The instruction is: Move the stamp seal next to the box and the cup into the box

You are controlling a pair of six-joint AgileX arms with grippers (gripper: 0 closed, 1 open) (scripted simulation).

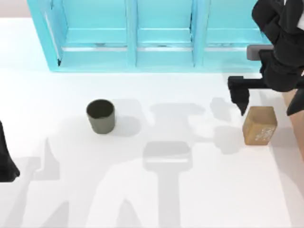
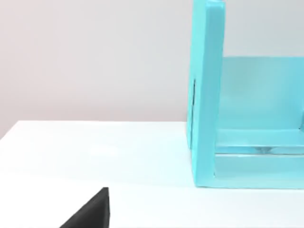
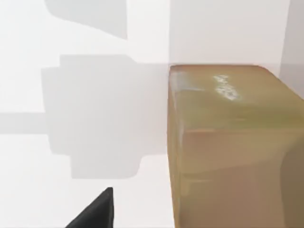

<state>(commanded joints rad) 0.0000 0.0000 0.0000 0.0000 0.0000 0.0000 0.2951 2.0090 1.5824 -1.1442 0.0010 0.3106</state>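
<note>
Start at the near left edge of the surface [image 1: 156, 199], where your left gripper [image 1: 7, 164] sits parked; you cannot tell from here whether its fingers are spread or pressed together, and it poses no risk where it is.

A little farther in, the cup [image 1: 100, 115] stands upright on the left half, well apart from everything else. It is not yet in the box, and a strip of salmon-tan at the far right edge of the top view may be that box, though too little shows to be sure.

On the right, level with the cup, the stamp seal [image 1: 259, 125] rests on the surface. Your right gripper [image 1: 242, 97] hovers just beyond its far left corner, one dark finger pointing down beside it; the other finger shows at the right edge of the top view, so the gripper is wide open. The right wrist view puts the block off to one side, so the gripper looks off-centre. Descend like this and a fingertip could land on the block's top or shove it sideways instead of straddling it.

Farthest back, the turquoise cabinet [image 1: 142, 35] stands close behind the right arm; a wide swing could clip it.
</note>
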